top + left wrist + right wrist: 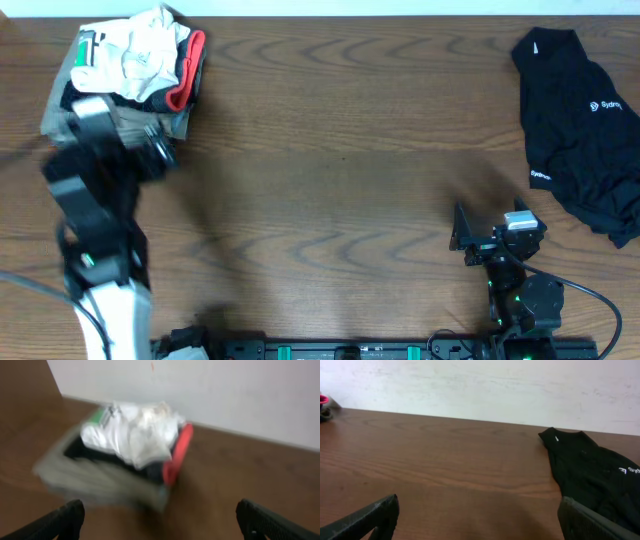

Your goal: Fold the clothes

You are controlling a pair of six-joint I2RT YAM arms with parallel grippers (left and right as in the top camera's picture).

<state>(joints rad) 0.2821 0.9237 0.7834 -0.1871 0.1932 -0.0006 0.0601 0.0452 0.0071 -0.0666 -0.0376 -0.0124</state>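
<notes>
The white T-shirt [140, 48] lies crumpled on top of a folded stack at the far left of the table, its green label toward the left. In the left wrist view the T-shirt [132, 430] is blurred, ahead of the fingers. My left gripper [150, 148] is just in front of the stack, open and empty; its fingertips [162, 520] stand wide apart. My right gripper [466, 235] is open and empty near the front right of the table, its fingers [480, 520] over bare wood.
The folded beige, black and grey-red stack [60, 112] sits under the T-shirt, against the back edge. A black top with small white logos [580, 130] lies crumpled at the far right and also shows in the right wrist view [590, 470]. A white wall runs behind the table.
</notes>
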